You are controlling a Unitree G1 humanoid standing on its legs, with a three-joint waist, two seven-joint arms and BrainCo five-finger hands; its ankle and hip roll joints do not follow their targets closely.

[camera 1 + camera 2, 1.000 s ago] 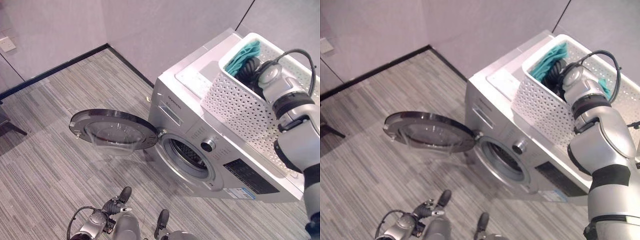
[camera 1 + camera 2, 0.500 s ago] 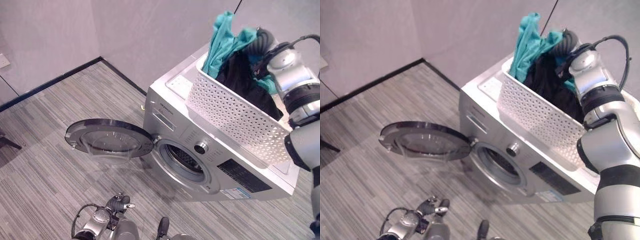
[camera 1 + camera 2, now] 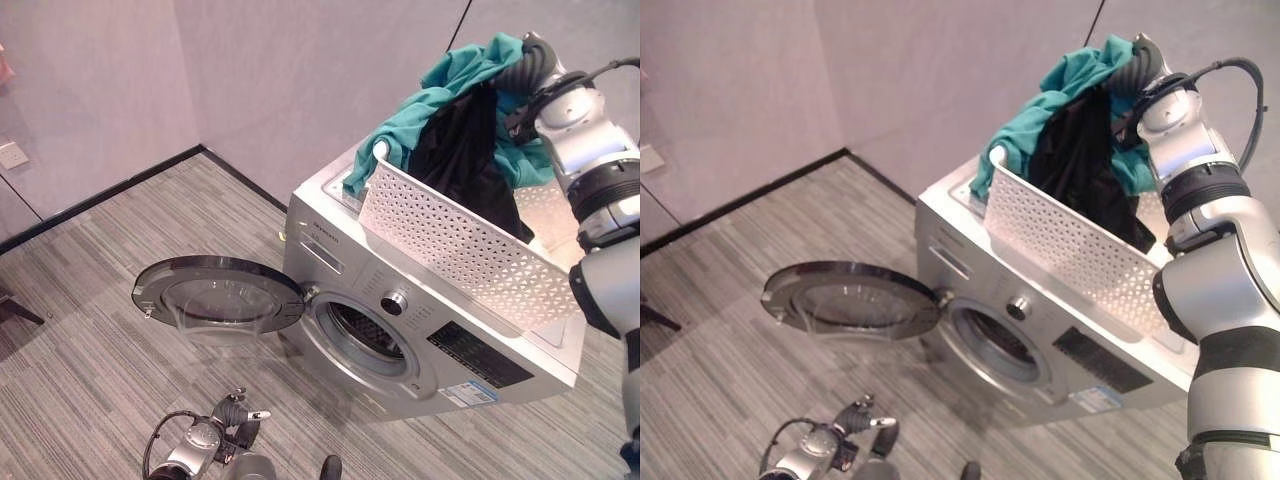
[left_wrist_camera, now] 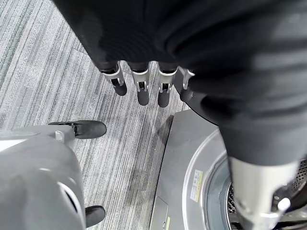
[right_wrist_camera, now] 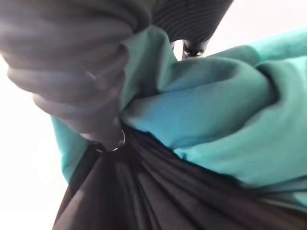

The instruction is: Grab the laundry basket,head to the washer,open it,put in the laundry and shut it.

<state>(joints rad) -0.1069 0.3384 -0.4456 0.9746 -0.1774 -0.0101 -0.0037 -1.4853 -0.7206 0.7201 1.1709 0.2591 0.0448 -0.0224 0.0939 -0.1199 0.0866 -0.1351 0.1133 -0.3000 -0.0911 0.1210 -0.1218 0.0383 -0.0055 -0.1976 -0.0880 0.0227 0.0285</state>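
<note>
**Q:** Right hand (image 3: 1132, 72), item one: position and state?

**A:** Raised at about 1 o'clock in the head views, above the white perforated plastic laundry basket (image 3: 470, 245). Its fingers are buried in cloth; the right wrist view shows the dark ribbed cover and thumb pressed into the bundle, so it is clenched on the laundry, lifting it clear of the basket floor.

**Q:** Item two, the laundry?

**A:** One teal cotton garment (image 3: 440, 90) and one black fabric garment (image 3: 462, 150), gathered together. The teal piece drapes over the basket's far-left corner and trails down its outer edge; the black piece hangs from the hand down into the basket.

**Q:** Item three, the basket's location?

**A:** On top of the silver front-loading washing machine (image 3: 345, 255), centre-right in the head views.

**Q:** Item four, the washer's condition?

**A:** Round dark-rimmed glass door (image 3: 218, 295) swung fully open toward 9 o'clock, lying nearly level. Drum opening (image 3: 363, 335) exposed, with a round silver dial (image 3: 393, 303) and a dark control panel (image 3: 480, 352) beside it on the front.

**Q:** Item five, left hand (image 4: 139, 88)?

**A:** Low at 7 o'clock in the head views, over grey striped carpet flooring (image 3: 90, 330). Its wrist view shows fingers relaxed and straight, holding nothing, near the washer's front.
</note>
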